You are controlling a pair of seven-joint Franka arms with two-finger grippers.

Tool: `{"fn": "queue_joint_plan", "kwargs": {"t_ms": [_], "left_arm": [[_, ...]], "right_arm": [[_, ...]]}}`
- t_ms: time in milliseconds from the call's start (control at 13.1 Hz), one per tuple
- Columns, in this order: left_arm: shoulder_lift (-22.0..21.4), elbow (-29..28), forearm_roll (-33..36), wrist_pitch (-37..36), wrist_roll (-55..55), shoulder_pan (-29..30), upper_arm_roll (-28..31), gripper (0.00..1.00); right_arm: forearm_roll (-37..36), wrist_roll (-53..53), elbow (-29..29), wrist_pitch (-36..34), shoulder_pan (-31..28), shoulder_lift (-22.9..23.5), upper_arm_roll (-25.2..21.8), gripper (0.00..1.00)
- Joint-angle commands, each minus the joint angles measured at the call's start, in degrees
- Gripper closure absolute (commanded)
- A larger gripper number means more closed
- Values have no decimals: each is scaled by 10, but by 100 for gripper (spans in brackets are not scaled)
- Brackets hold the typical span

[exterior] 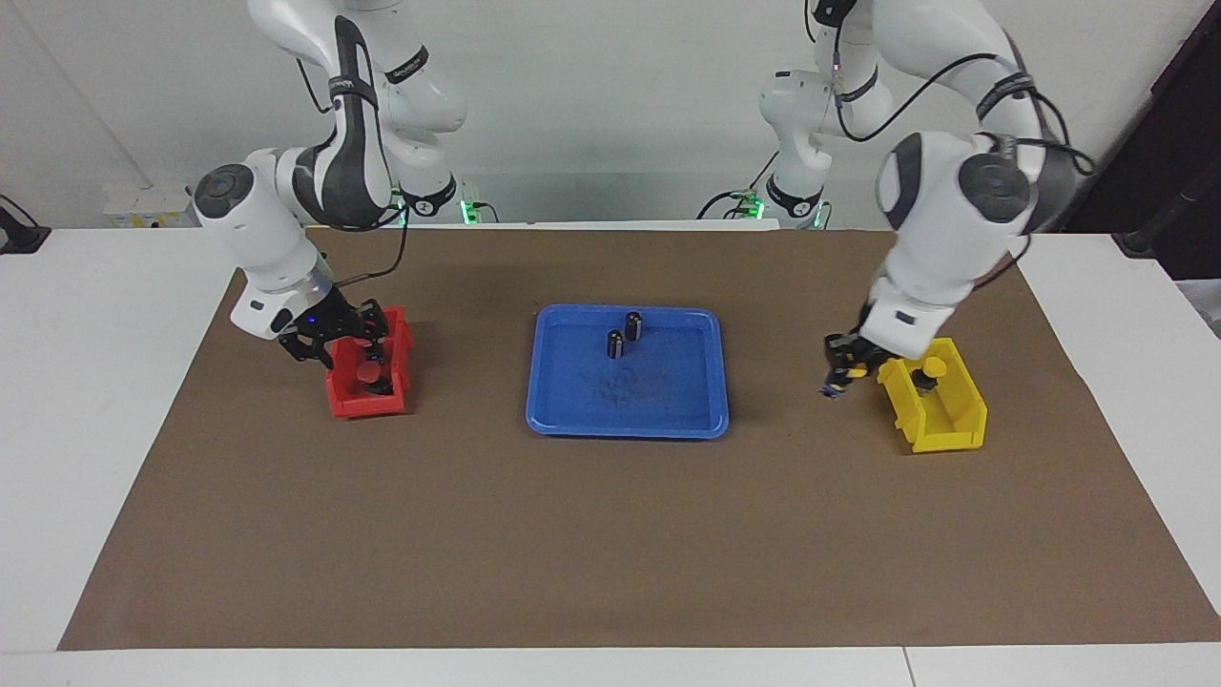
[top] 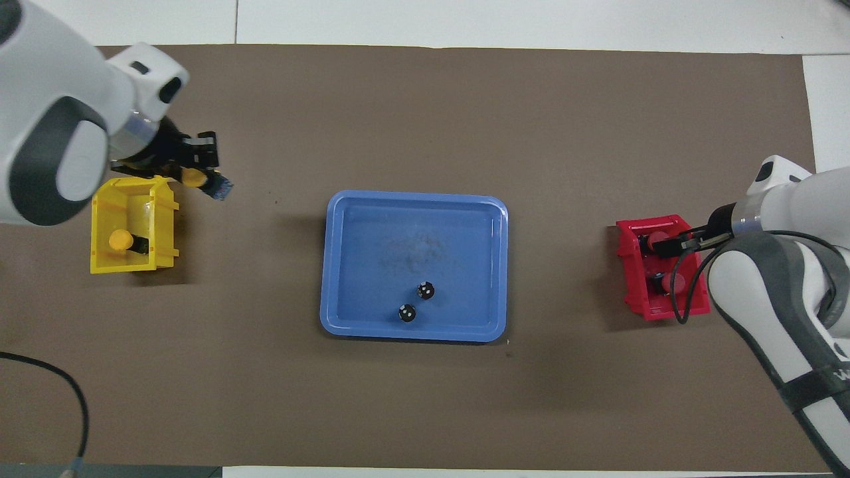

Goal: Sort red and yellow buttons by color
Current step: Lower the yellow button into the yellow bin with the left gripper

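While the left gripper point(exterior: 843, 374) clamps a yellow-capped push button point(top: 193, 176) just off the yellow plastic bin's point(exterior: 954, 434) corner, its twin point(top: 121, 239) lies inside. At three o'clock overhead, the right gripper point(top: 654, 244) dips into the red plastic bin point(top: 627, 272), fingers letting go of a red-capped button point(top: 656, 238); only that view shows the second red-capped button point(top: 677, 282).

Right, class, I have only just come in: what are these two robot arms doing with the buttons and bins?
They are sorting buttons by colour. The left hand holds a yellow button just beside the yellow bin, where another yellow button already sits. The right hand is over the red bin, letting go of a red button; another red button lies inside. Two dark capless cylinders remain on the blue tray.
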Motion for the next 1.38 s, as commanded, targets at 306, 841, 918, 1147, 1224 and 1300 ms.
{"fn": "queue_joint_plan", "kwargs": {"t_ms": [306, 841, 918, 1147, 1224, 1300], "left_arm": [[-43, -125, 24, 122, 107, 65, -10, 99], [-38, -216, 24, 259, 112, 73, -11, 99], [-27, -221, 24, 274, 112, 73, -11, 99], [-13, -221, 24, 291, 114, 78, -11, 99], [-13, -225, 24, 291, 115, 79, -11, 99], [-13, -231, 24, 295, 117, 79, -10, 99]], "right_arm": [[-43, 96, 192, -271, -8, -29, 1, 0], [-67, 116, 281, -294, -5, -1, 2, 0], [-72, 116, 281, -295, -4, -1, 2, 0], [-67, 150, 281, -297, -8, -1, 3, 0], [-67, 160, 281, -294, -8, 0, 3, 0], [-69, 162, 281, -294, -4, 0, 3, 0]]}}
